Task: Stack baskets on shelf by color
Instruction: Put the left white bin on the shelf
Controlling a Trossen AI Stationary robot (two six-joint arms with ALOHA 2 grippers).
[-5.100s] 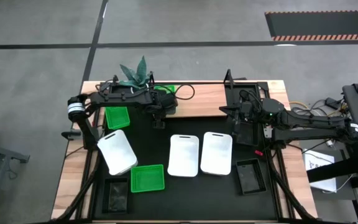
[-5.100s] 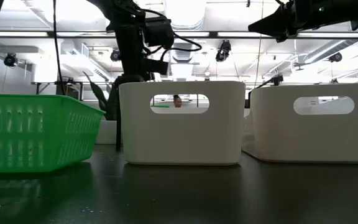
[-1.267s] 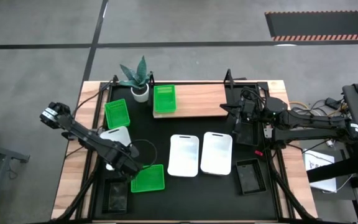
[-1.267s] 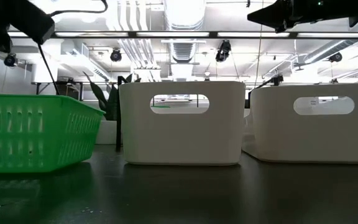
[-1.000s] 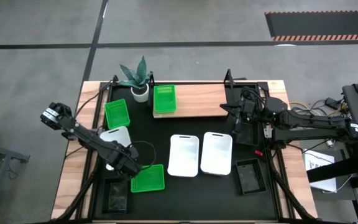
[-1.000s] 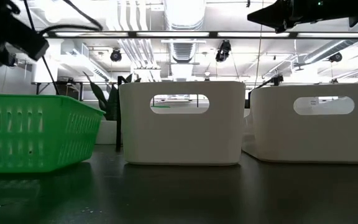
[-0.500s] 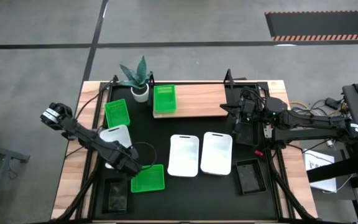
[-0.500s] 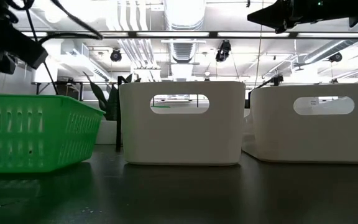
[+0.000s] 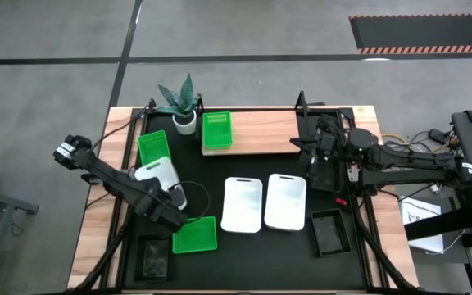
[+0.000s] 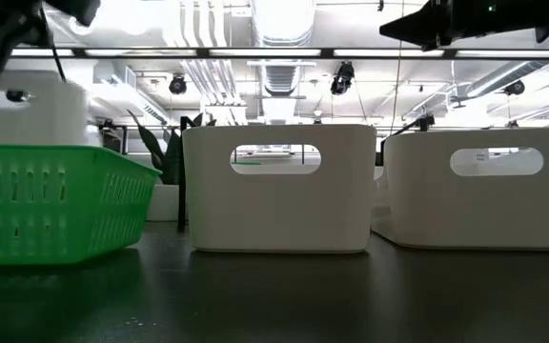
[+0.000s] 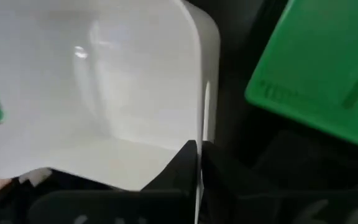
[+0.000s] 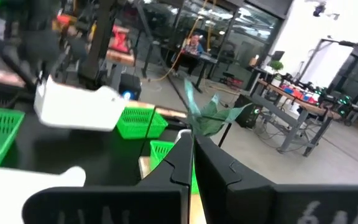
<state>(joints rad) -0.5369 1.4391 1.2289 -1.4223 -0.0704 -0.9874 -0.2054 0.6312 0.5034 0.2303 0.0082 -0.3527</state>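
Left claw [image 9: 173,199] pinches white basket [image 9: 159,178] rim, lifted

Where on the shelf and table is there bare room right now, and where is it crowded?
The shelf is bare from the green basket at its plant end across to the right gripper. The table's left side is crowded: the left gripper holds a white basket lifted between two other green baskets.

Bright ceiling lights [image 10: 276,19] glare overhead in the low view, while the white basket [image 11: 98,93] just ahead of the left gripper [image 11: 197,168] is blurred.
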